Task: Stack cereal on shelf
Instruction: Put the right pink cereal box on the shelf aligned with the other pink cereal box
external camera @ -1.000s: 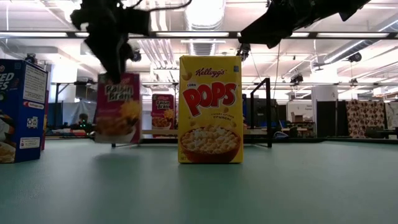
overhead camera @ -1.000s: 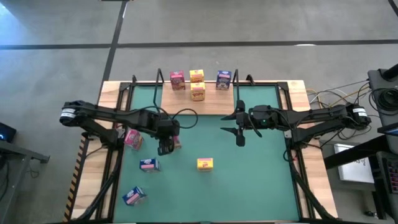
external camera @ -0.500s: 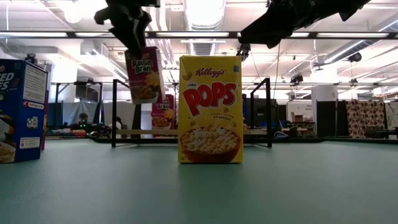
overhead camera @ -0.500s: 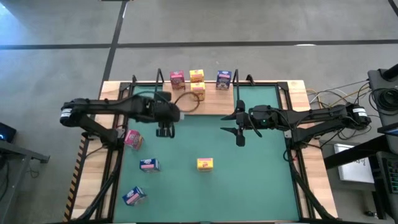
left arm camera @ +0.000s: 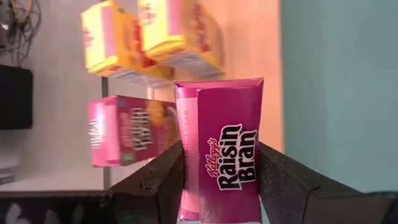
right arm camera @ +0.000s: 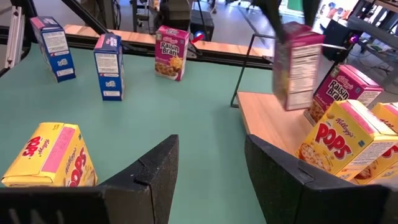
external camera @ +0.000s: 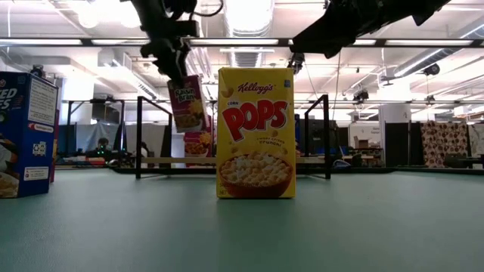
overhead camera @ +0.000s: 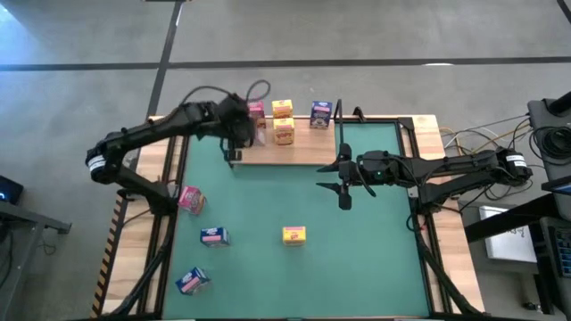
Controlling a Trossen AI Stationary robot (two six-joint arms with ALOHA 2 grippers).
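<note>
The counter (overhead camera: 357, 259) wears a green mat over pale wood edging. The held Raisin Bran box (left arm camera: 221, 155) is magenta pink with white and black lettering. The shelf (overhead camera: 294, 152) is light wood with black wire brackets. On it stand a pink box (overhead camera: 256, 111), two yellow boxes (overhead camera: 283, 120) and a blue box (overhead camera: 321, 114). Near the mat's middle sits a yellow Pops box (external camera: 255, 132) with red letters; toward 8 o'clock lie a pink box (overhead camera: 190, 199) and two blue boxes (overhead camera: 213, 236). Both arms are dark.
</note>
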